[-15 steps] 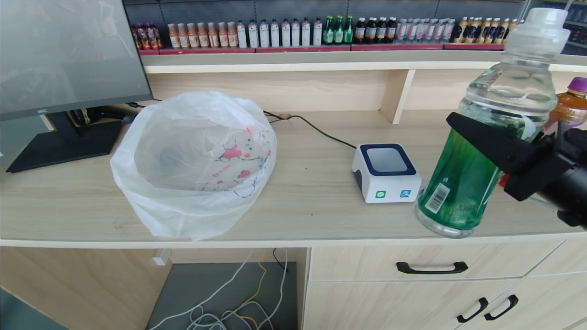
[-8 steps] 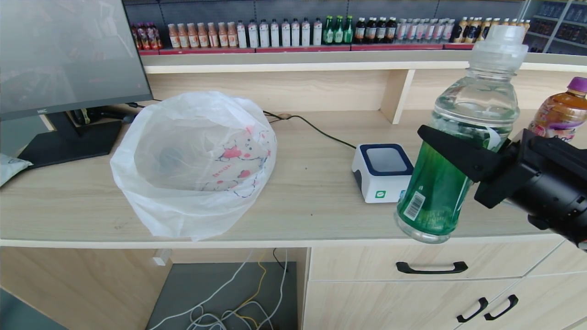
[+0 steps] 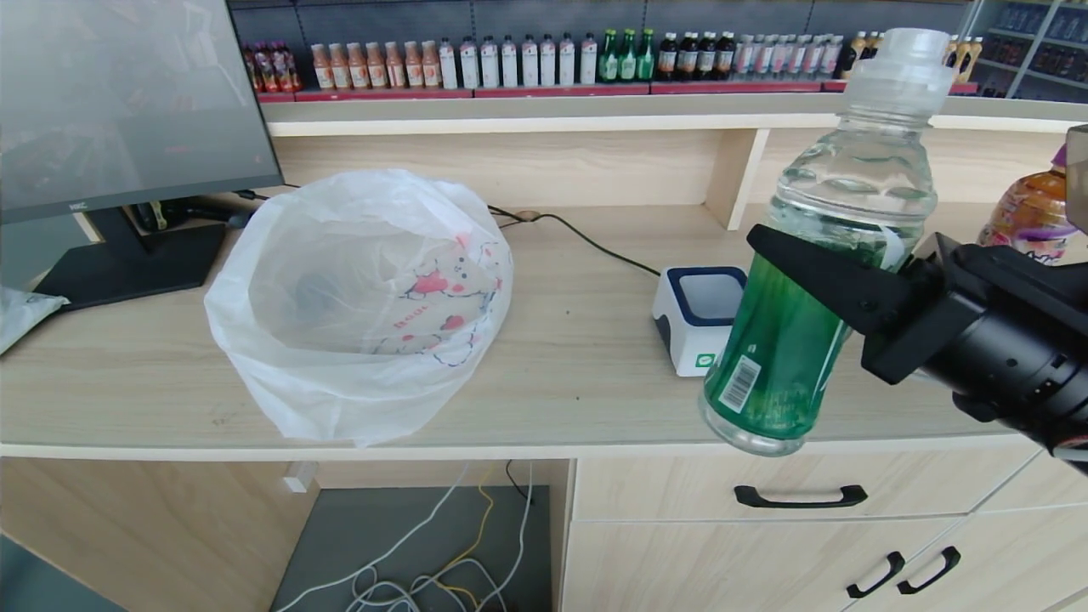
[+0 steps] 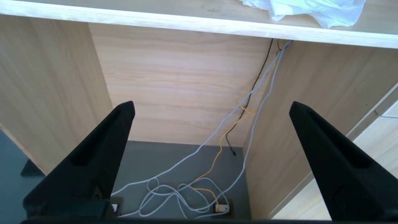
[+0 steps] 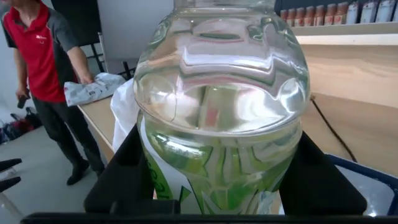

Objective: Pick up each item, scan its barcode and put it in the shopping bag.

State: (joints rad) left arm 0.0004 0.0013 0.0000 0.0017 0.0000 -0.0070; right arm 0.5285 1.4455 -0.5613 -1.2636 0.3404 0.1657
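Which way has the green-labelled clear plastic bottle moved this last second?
Yes, toward the robot's left: the green-labelled clear plastic bottle now hides the right side of the white box-shaped scanner, barely overlapped before.

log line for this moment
right hand: shut on green-label bottle near scanner | left hand: open, below counter | shopping bag: open

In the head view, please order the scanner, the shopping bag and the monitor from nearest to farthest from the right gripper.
1. The scanner, just left of the right gripper, partly behind the held green bottle.
2. The shopping bag, on the counter, farther left.
3. The monitor, at the far left.
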